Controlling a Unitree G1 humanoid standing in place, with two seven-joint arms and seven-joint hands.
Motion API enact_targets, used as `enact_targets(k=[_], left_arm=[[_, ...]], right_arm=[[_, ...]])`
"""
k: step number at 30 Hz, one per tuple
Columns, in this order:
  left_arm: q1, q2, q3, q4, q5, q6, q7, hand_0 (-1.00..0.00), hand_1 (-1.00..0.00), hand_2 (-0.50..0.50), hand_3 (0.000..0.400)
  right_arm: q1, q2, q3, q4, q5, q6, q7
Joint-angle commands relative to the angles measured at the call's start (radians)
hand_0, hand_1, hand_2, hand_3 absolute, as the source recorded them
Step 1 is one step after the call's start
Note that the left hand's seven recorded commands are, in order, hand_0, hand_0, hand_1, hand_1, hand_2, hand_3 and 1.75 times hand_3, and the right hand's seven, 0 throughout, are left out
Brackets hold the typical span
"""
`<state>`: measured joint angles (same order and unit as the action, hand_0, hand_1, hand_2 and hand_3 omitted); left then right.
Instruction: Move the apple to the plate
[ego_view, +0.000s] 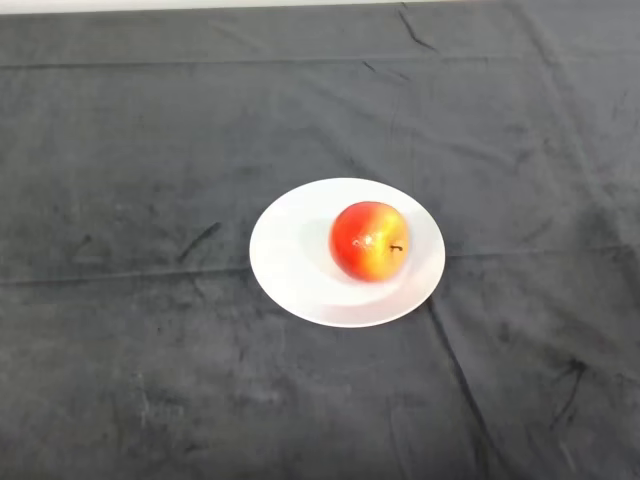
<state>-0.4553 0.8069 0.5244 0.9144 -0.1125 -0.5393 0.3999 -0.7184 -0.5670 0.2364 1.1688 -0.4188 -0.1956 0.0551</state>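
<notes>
A red and yellow apple (368, 240) sits on a white round plate (290, 255) near the middle of the table, a little right of the plate's centre. Its short dark stem points to the right. No part of the robot shows in the head view.
The table is covered by a dark grey cloth (130, 330) with creases running across it. A pale strip of the far table edge (200, 4) shows along the top.
</notes>
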Motion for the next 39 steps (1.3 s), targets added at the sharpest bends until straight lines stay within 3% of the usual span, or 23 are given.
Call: enact_targets(k=[1,39], left_arm=[[-0.046,0.058,0.026,0.047,0.0,-0.022,-0.011,0.0,0.0,0.0,0.0],[-0.051,0.053,0.025,0.046,0.004,-0.021,-0.016,0.0,0.0,0.0,0.0]], right_arm=[[-0.005,-0.027,-0.0007,0.01,-0.0037,-0.006,-0.007],[-0.006,-0.027,-0.0004,0.011,-0.0038,-0.006,-0.0073]])
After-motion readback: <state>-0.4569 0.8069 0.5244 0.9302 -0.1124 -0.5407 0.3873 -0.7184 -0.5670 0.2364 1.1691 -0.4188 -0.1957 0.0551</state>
